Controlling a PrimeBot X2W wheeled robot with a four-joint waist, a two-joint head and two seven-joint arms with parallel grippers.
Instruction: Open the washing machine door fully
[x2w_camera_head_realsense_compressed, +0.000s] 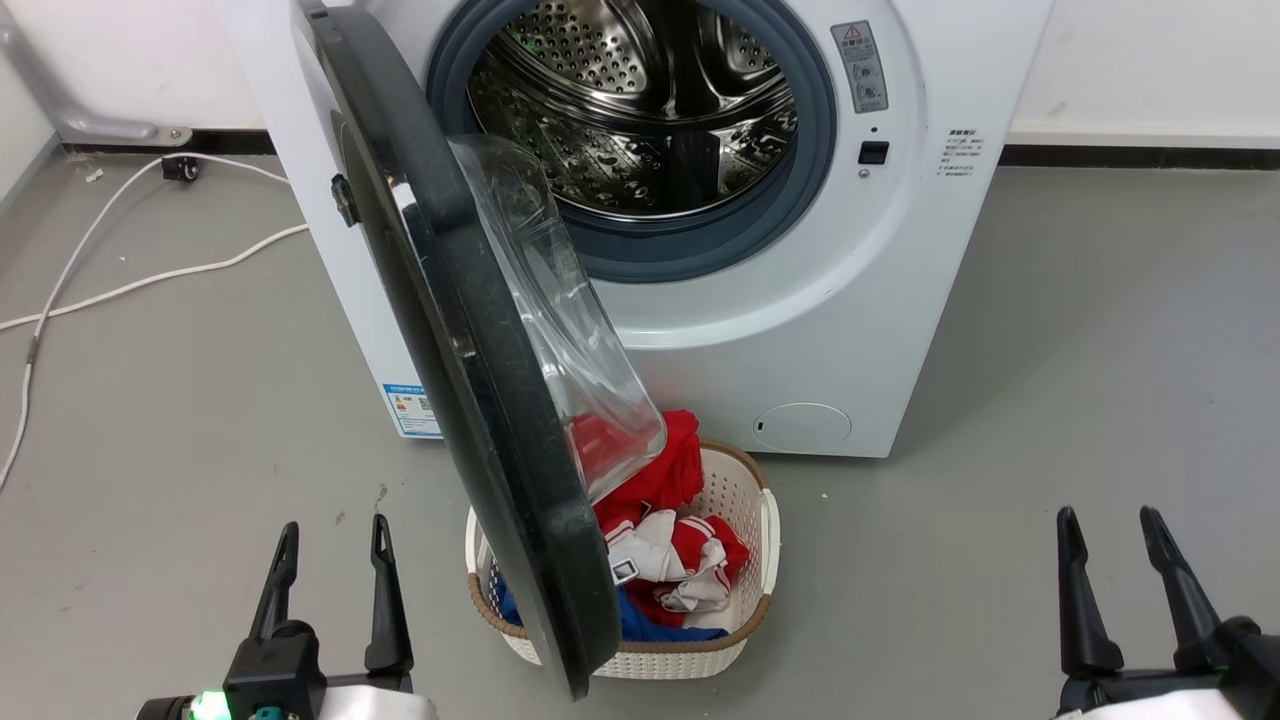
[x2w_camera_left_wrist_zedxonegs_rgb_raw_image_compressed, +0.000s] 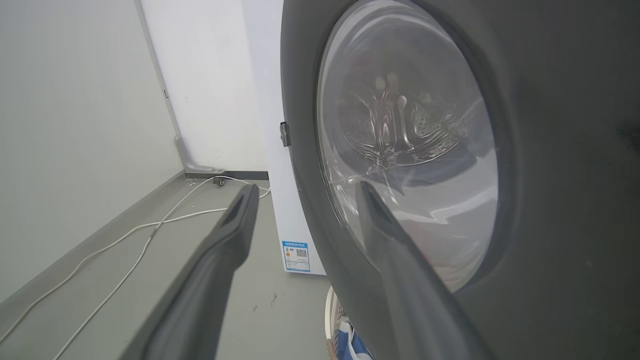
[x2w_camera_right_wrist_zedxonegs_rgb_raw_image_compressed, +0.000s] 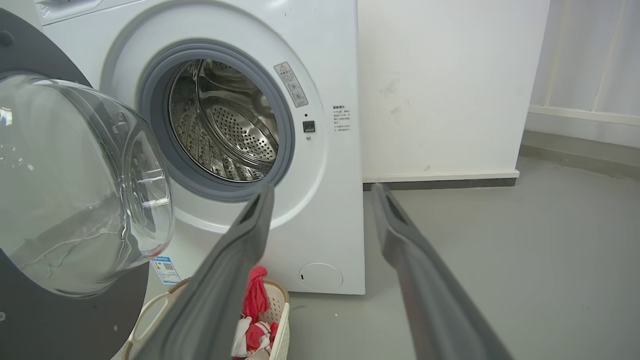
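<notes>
Noting door (x2w_camera_head_realsense_compressed: 505, 470) half-swung off washing machine (x2w_camera_head_realsense_compressed: 820, 300), hanging over laundry basket (x2w_camera_head_realsense_compressed: 680, 660) (not fully open). Logging left gripper (x2w_camera_head_realsense_compressed: 335, 528) and right gripper (x2w_camera_head_realsense_compressed: 1109, 515) splayed, empty, low, likely staged for left to shove wider.

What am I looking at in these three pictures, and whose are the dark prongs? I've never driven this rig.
The head view looks down from the robot's head. The dark prongs are its fingers: left gripper at lower left, right gripper at lower right, both open, holding nothing. Each wrist view looks along one gripper's own fingers. Ahead stands the washing machine, drum showing. The washing machine door hangs partly open, edge-on to the head camera, above a white laundry basket of red, white and blue clothes. A white cable lies on the floor at left.
</notes>
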